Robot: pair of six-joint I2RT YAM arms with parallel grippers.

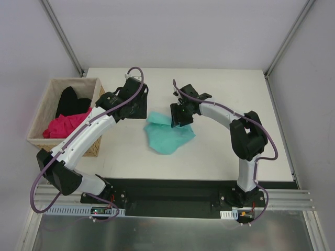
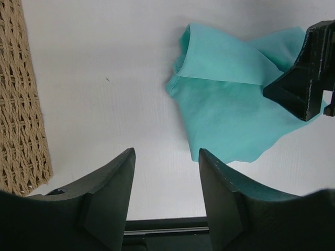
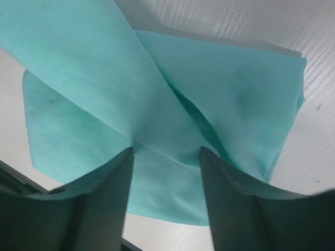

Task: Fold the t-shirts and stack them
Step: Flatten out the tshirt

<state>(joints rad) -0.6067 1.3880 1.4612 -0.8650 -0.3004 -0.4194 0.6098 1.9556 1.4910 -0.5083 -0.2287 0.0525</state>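
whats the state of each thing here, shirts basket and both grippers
basket: upright, holding two shirts
teal t-shirt: unfolded, bunched on the table
pink t-shirt: crumpled in the basket
black t-shirt: crumpled in the basket
left gripper: open, empty, over bare table
right gripper: open, jaws astride a teal fold

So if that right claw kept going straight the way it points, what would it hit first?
Most likely the teal t-shirt: the right gripper points straight at it, and cloth fills the view between its open fingers. How near the tips are I cannot tell.
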